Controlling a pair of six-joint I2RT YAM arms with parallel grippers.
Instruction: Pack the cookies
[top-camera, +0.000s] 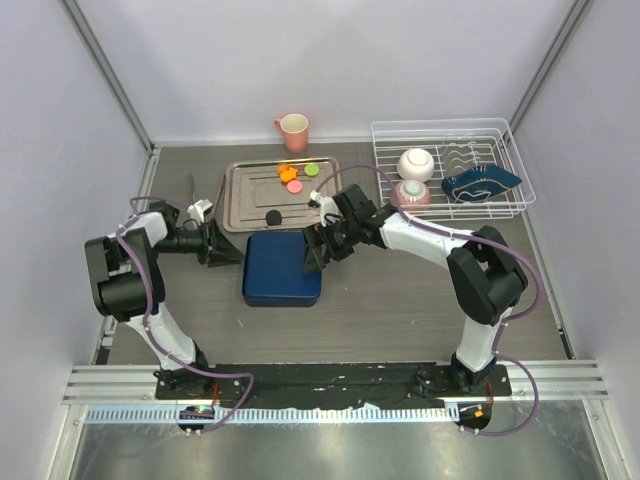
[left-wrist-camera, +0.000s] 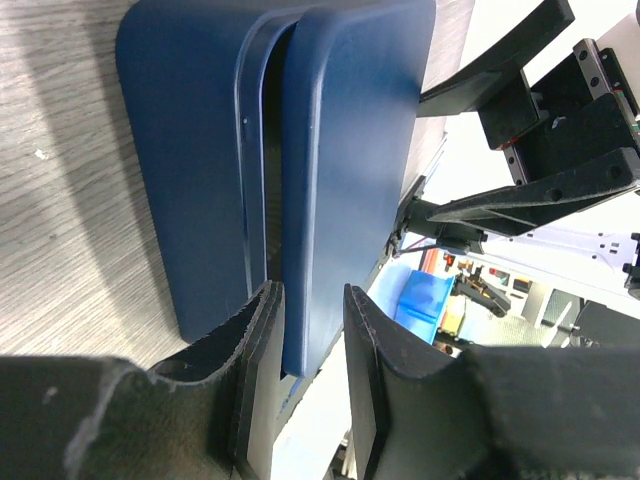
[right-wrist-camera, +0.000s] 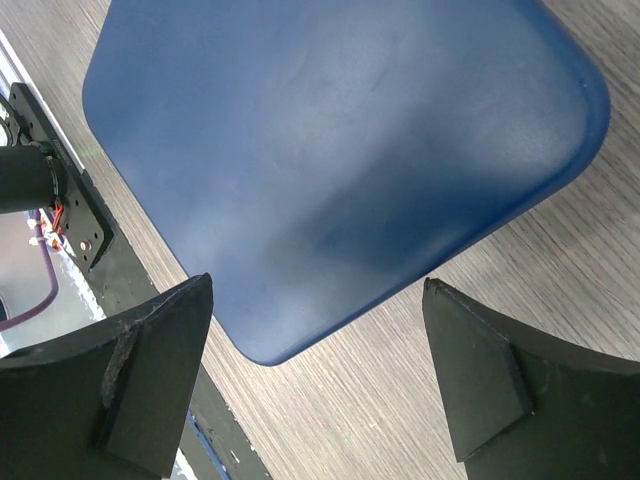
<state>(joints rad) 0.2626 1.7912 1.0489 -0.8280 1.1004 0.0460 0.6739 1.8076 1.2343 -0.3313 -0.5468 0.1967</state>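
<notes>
Wood-grain table (top-camera: 400, 300) fills a white-walled cell, with both arms bolted at its near edge. At its middle lies a plain dark blue box (top-camera: 282, 270) with rounded corners, and an arm reaches in to it from either side. The left gripper (top-camera: 236, 250) has its jaws drawn close on the box's left edge. In the left wrist view the lid (left-wrist-camera: 350, 150) stands a little apart from the base (left-wrist-camera: 185, 150); one finger sits in the gap between them and the other beside the lid's outer face, so the lid's edge is between the fingers, not yet pinched. The right gripper (top-camera: 312, 255) is at the box's right side with its jaws spread wide, one on each side of a rounded corner in its wrist view, with no contact visible. The cookies (top-camera: 292, 176) are not in the box. They lie on a metal tray (top-camera: 250, 195) just behind it: orange ones, a pink one and a green one clustered toward the far right, and a black cookie (top-camera: 272, 217) alone near the front. A pink mug (top-camera: 293, 130) stands upright behind the tray. A white wire rack (top-camera: 447, 123) at far right holds a white round vessel (top-camera: 415, 162) and a dark blue piece (top-camera: 480, 183).
</notes>
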